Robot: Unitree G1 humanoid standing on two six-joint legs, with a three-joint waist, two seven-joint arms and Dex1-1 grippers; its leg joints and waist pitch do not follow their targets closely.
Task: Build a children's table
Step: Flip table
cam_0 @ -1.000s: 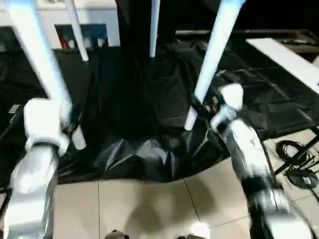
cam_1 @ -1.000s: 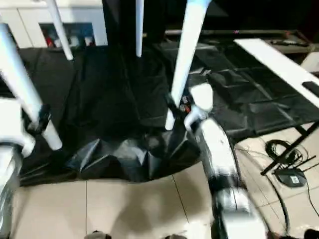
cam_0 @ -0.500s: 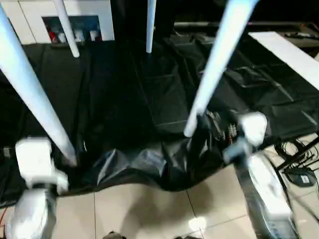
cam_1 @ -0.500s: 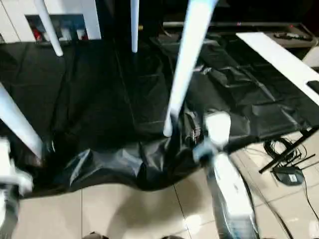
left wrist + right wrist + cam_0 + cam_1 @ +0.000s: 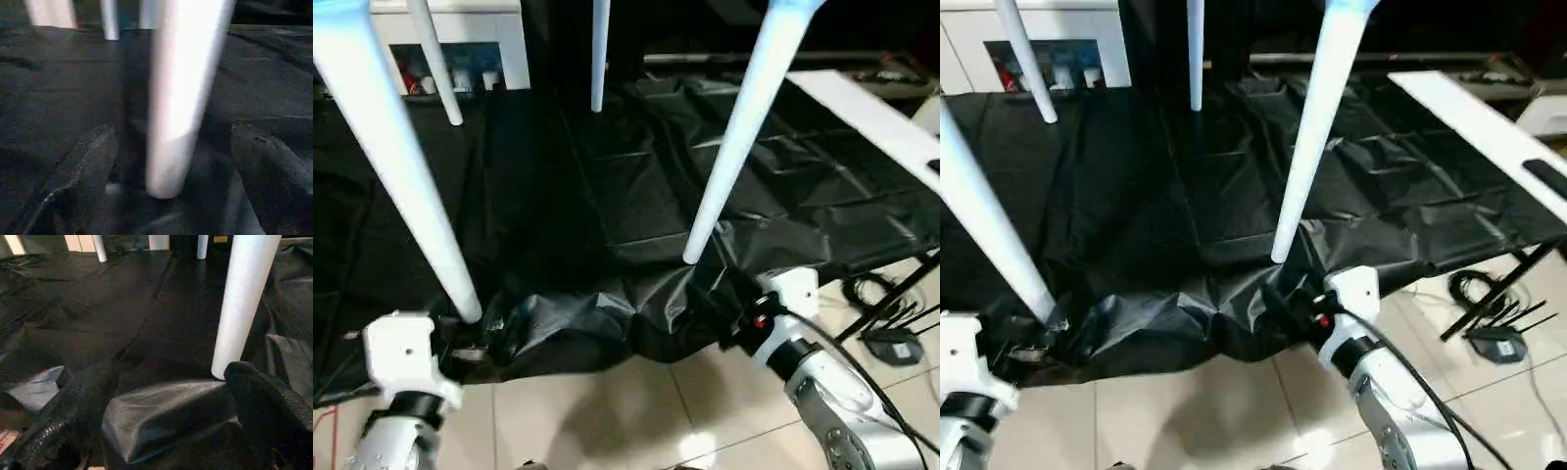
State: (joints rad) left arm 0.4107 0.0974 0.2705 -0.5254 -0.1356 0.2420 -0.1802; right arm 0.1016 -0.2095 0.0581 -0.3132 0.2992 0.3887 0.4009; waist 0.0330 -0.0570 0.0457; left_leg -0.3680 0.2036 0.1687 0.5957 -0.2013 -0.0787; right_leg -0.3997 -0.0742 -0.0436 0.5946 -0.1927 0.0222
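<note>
Black plastic sheeting (image 5: 636, 186) covers the work table, and four white table legs (image 5: 739, 127) stand on it. We see the left pincer (image 5: 166, 196) and right pincer (image 5: 166, 416) with fingers spread apart, each empty beside a near leg.

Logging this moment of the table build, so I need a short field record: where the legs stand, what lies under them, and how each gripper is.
legs: four, white, feet down on the sheet; near left leg, near right leg
sheet: black, crumpled at its near edge
left gripper: open, fingers either side of near left leg's foot
right gripper: open, holding nothing
</note>
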